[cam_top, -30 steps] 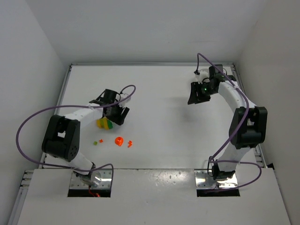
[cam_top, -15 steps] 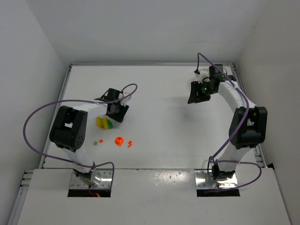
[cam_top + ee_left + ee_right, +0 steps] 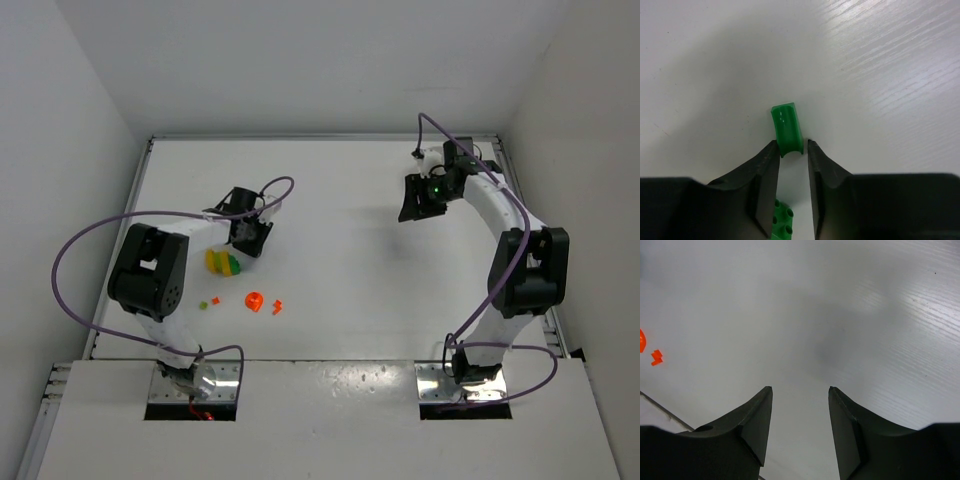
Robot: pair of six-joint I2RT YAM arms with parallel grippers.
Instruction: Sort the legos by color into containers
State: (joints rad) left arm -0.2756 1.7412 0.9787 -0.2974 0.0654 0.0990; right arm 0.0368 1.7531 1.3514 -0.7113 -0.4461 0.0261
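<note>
At the near side of the table (image 3: 350, 260), orange-red bits (image 3: 254, 301) were scattered, with a yellow and green cluster (image 3: 222, 263) lying just beyond them. Past that, the left claw (image 3: 791, 146) was seen pinched on the near end of a green curved piece (image 3: 786, 125), and a green studded brick (image 3: 781, 220) showed beneath it. Farthest off, the right claw (image 3: 800, 390) was held spread above the table.

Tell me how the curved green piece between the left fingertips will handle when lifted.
The green piece looks like hard, glossy plastic, so it is probably stiff, light and slippery. The left gripper pinches only its near end, so it may pivot or slip out. Its curved shape suggests it could rock once set down.
</note>
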